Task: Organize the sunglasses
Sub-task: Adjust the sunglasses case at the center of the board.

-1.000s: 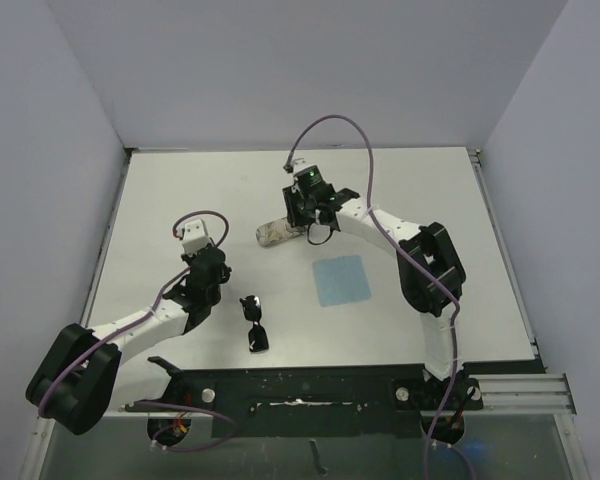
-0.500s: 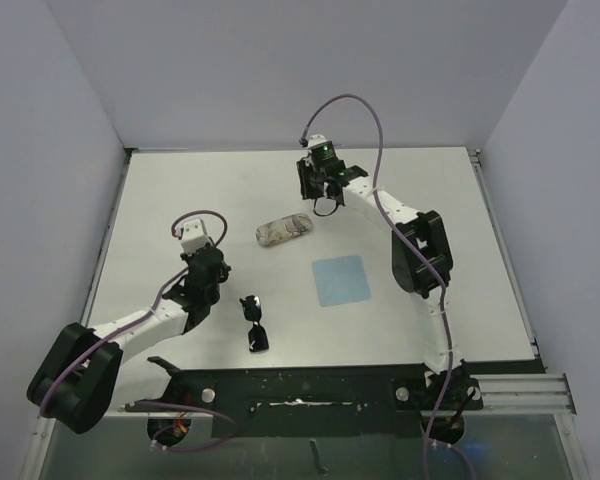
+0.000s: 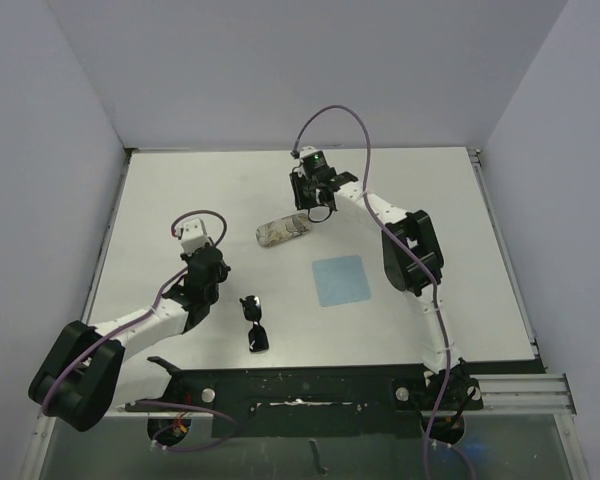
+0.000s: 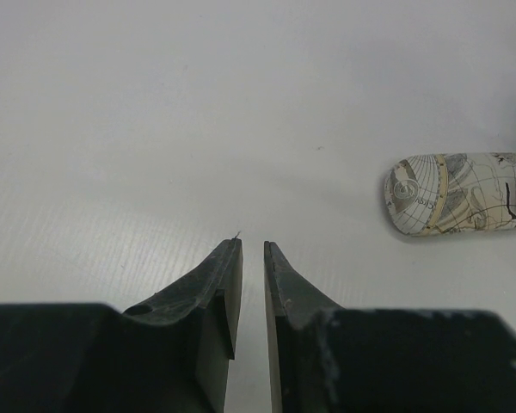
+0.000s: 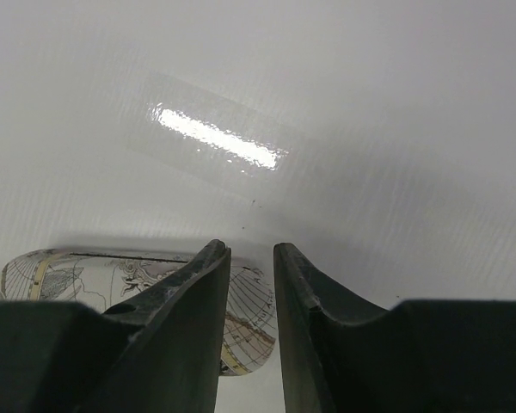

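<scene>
The black sunglasses (image 3: 255, 322) lie folded on the white table near the front, right of my left arm. They show in neither wrist view. My left gripper (image 3: 199, 247) is shut and empty, left of the patterned case (image 3: 283, 230); its view shows its tips (image 4: 252, 243) over bare table with the case (image 4: 460, 205) ahead to the right. My right gripper (image 3: 306, 207) hovers just behind the case's right end. Its jaws (image 5: 251, 249) stand a narrow gap apart and hold nothing, with the case (image 5: 95, 275) under the left finger.
A light blue square cloth (image 3: 341, 279) lies right of the sunglasses, in front of the case. A strip of clear tape (image 5: 219, 139) glints on the table ahead of the right gripper. The black rail (image 3: 300, 385) runs along the near edge.
My right gripper rose off the case toward the back, then came partway down and left again behind it. The case, sunglasses and left arm have not moved.
</scene>
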Controlling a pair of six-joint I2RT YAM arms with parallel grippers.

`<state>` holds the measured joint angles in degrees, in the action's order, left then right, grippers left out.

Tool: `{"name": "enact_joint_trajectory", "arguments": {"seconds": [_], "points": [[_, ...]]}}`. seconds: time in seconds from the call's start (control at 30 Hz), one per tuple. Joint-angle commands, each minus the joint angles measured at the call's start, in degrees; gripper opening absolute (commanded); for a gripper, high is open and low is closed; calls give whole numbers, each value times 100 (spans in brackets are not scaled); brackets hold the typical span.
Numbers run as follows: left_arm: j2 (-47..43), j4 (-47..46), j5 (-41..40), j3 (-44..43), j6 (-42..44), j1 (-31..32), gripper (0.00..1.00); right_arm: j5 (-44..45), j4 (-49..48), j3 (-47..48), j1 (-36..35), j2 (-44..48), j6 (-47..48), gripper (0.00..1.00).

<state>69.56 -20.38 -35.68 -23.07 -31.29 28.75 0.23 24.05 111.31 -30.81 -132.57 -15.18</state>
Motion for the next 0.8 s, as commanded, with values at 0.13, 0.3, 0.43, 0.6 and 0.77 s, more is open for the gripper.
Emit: {"name": "enact_joint_trajectory", "arguments": {"seconds": [0.13, 0.3, 0.43, 0.6, 0.77], "points": [[-20, -317, 79, -5, -26, -27, 17, -111, -206, -204, -252, 65, 50, 29], [-6, -306, 92, -26, -26, -25, 17, -117, -310, -688, -362, 262, -18, 29], [-20, -280, 107, -35, -26, -24, 17, -38, -341, -1047, -519, 457, -29, 29], [-56, -257, 119, -31, -26, -24, 17, 14, -459, -1562, -638, 808, -117, 29], [-57, -284, 153, -31, -35, -19, 17, 155, -525, -1796, -724, 1047, -117, 30]]}}
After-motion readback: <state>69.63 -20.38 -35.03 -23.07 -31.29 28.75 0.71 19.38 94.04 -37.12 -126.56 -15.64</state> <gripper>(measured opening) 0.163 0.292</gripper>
